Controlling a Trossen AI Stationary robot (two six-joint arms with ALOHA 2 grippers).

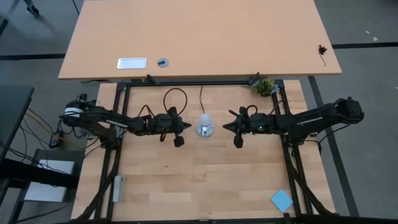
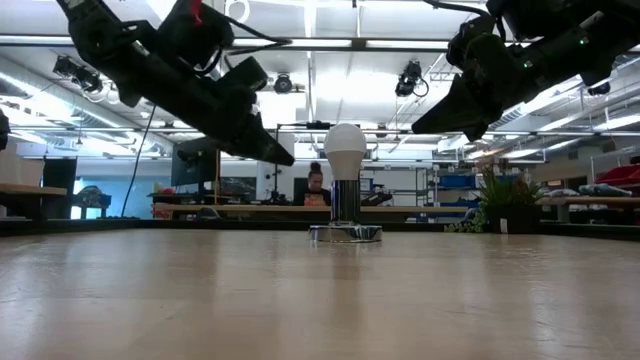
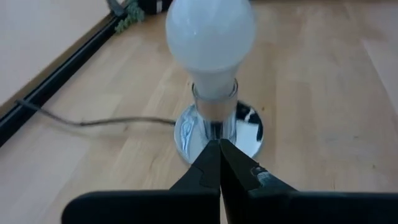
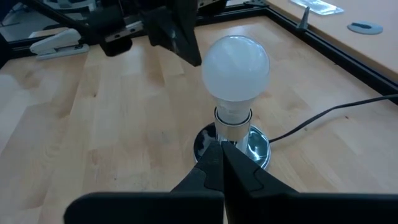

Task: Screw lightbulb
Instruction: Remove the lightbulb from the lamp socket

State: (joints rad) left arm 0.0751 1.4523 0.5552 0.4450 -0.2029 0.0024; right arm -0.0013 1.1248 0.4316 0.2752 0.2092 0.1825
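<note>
The white lightbulb stands upright with its screw end in the shiny silver socket base at the table's middle; it also shows in the low view, the left wrist view and the right wrist view. My left gripper is shut and empty, just left of the bulb, above the table. My right gripper is shut and empty, just right of the bulb, above the table.
The socket's black cord runs toward the far edge. A small plant stands at the far right. A blue square pad lies at the near right, a grey object at the near left. A person sits beyond the table.
</note>
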